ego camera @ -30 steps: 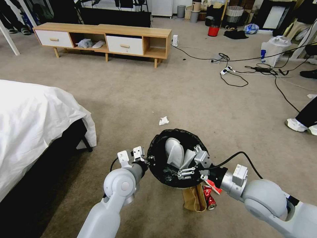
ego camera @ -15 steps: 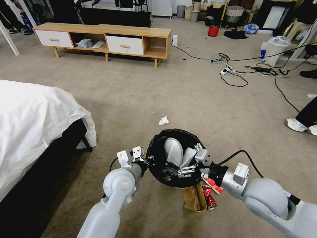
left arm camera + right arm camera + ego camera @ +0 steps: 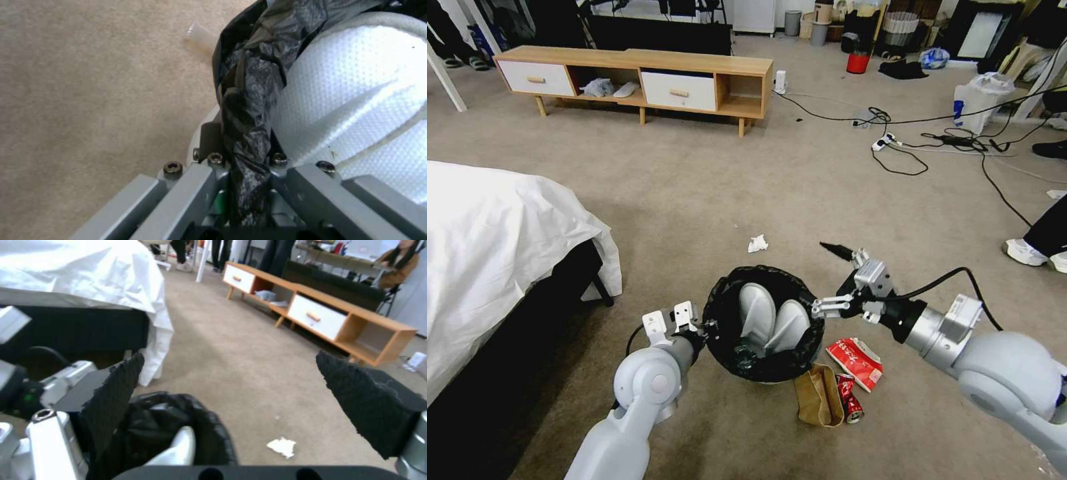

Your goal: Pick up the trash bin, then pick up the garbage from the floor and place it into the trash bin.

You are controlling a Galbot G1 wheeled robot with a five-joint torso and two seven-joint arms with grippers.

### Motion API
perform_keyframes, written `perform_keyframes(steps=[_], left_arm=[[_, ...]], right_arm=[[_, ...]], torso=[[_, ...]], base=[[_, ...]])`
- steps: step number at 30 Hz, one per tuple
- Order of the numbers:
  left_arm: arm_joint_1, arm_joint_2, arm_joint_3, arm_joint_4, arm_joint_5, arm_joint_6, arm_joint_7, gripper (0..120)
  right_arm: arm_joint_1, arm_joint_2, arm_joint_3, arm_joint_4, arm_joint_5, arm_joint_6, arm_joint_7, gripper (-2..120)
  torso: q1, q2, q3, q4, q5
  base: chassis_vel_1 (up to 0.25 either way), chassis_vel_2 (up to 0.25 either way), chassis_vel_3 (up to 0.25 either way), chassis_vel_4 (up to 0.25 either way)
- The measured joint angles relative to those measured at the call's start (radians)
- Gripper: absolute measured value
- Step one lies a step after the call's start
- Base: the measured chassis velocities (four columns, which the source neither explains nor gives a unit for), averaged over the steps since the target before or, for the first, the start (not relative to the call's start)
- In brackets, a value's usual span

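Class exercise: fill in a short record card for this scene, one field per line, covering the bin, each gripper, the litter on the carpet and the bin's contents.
trash bin: held off the floor at its rim
left gripper: shut on the bin's bag-covered rim
right gripper: open, empty, beside the bin's rim
bin contents: two white slippers
litter on floor: red-and-white carton, red can, brown paper bag, white tissue
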Motion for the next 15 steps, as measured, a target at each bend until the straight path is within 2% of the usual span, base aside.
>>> perform_keyframes(steps=[8, 9, 15], left_arm=[[0.034, 0.011, -0.027, -0.019, 0.012, -0.007, 0.014, 2], [0.045, 0.015, -0.037, -0.026, 0.017, -0.009, 0.019, 2], [0.071, 0.021, -0.067, -0.042, 0.021, -0.014, 0.021, 2]], right_arm=[[-0.128, -0.030, 0.163, 0.005, 0.004, 0.004, -0.001, 99], [-0.192, -0.040, 0.245, 0.004, 0.003, 0.011, -0.002, 99], [-0.346, -0.044, 0.403, -0.001, -0.024, 0.029, -0.012, 99]], torso=[[0.000, 0.000, 0.000, -0.0002, 0.0001], [0.000, 0.000, 0.000, -0.0001, 0.0002], [0.000, 0.000, 0.000, 0.0001, -0.0002]], base=[[0.000, 0.000, 0.000, 0.000], [0.000, 0.000, 0.000, 0.000], [0.000, 0.000, 0.000, 0.000]])
